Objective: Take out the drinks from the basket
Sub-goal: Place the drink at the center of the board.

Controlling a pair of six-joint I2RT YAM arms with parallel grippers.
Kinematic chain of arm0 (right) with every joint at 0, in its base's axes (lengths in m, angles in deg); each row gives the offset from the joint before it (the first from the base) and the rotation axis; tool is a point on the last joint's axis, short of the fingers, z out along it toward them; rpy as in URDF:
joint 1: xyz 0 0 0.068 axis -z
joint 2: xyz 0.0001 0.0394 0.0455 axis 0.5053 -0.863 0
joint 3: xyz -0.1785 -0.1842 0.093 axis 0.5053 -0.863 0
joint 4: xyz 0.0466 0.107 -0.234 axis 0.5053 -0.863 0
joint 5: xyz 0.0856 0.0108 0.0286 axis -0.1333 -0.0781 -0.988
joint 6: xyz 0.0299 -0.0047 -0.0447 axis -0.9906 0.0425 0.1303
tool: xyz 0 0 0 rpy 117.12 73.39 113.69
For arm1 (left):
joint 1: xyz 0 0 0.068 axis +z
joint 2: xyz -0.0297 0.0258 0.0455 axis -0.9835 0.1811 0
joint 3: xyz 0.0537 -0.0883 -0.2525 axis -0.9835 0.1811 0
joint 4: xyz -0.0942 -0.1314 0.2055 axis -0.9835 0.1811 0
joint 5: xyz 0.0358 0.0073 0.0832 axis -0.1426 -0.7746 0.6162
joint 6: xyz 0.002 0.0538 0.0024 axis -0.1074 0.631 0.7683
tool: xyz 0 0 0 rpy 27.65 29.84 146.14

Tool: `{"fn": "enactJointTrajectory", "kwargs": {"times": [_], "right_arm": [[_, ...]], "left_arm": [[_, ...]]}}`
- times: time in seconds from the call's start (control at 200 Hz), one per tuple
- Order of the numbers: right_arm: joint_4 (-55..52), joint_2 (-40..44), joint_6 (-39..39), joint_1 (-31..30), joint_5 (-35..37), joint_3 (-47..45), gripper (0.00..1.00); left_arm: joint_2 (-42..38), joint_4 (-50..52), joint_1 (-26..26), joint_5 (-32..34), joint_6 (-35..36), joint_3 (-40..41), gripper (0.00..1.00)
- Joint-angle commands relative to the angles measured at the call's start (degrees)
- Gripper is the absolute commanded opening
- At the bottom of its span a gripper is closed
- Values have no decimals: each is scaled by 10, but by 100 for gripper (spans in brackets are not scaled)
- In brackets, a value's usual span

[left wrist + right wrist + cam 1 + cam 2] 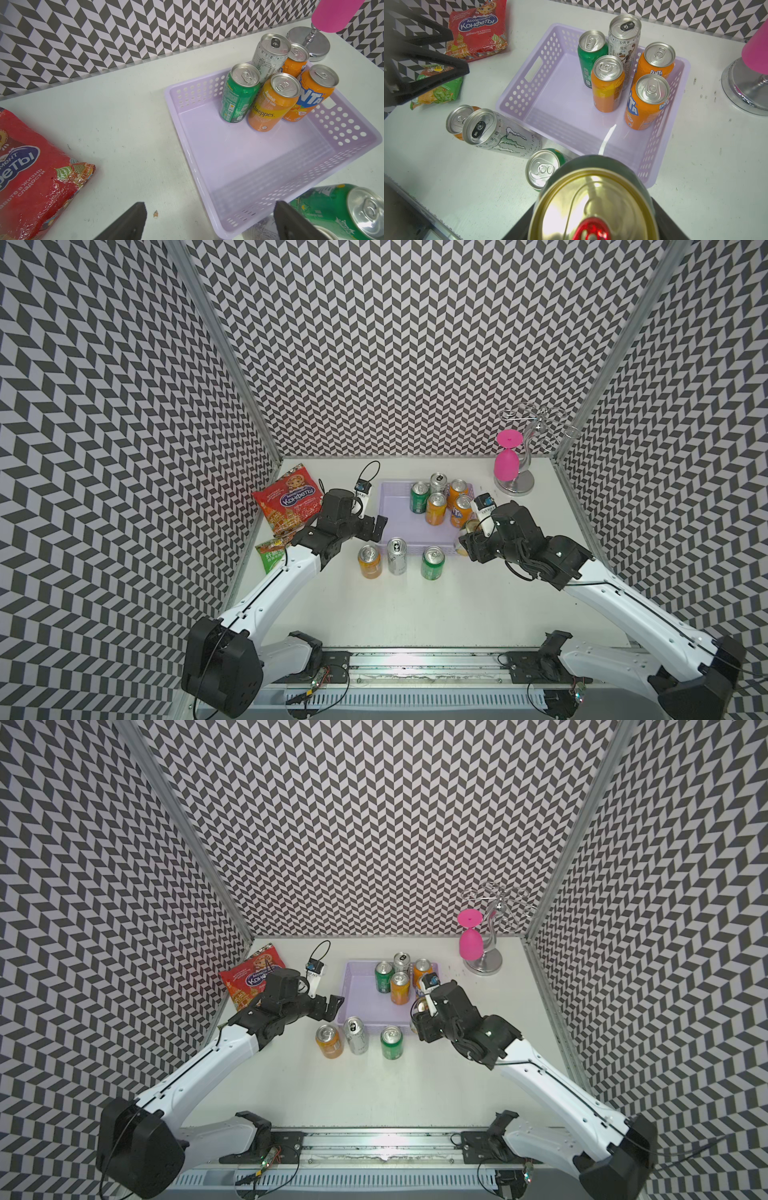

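The lavender basket (399, 526) sits on the white desk (415, 605), toward its 12 o'clock side. The five drinks (436, 509) inside stand upright and close together in the basket's 1 o'clock corner: one green, one silver-white, three orange. On the desk, just at the basket's 6 o'clock side, stand an orange can (369, 561), a silver-white can (397, 556) and a green can (432, 563). The right tool (467, 537), at the basket's 4 o'clock corner, grips a gold-topped can (591, 199). The left tool (379, 526) hangs at the basket's 8 o'clock side, its jaws wide and holding nothing.
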Motion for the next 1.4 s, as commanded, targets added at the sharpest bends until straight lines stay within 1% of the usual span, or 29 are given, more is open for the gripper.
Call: {"fn": "enactJointTrajectory", "kwargs": {"times": [0.0, 0.135, 0.295, 0.491, 0.611, 0.821, 1.132, 1.392], "right_arm": [[36, 37, -18, -4, 10, -8, 63], [38, 60, -36, -5, 6, -34, 63], [56, 78, -54, -5, -18, -69, 62], [72, 72, -70, -7, -19, -98, 62], [101, 67, -81, -9, -18, -116, 62], [145, 38, -93, -17, -12, -136, 62], [180, -14, -100, -35, 25, -151, 63], [209, -44, -102, -41, 35, -163, 63]], "left_arm": [[-1, -7, 2, -6, 6, 1, 99], [0, -7, 2, -5, 6, 0, 99], [3, -6, 2, -4, 6, 0, 99], [2, -5, 3, -1, 7, 0, 99], [2, -5, 3, 0, 7, 0, 99], [2, -5, 4, 0, 7, 0, 99], [2, -5, 3, -4, 7, 1, 99], [3, -5, 3, -6, 7, 1, 99]]}}
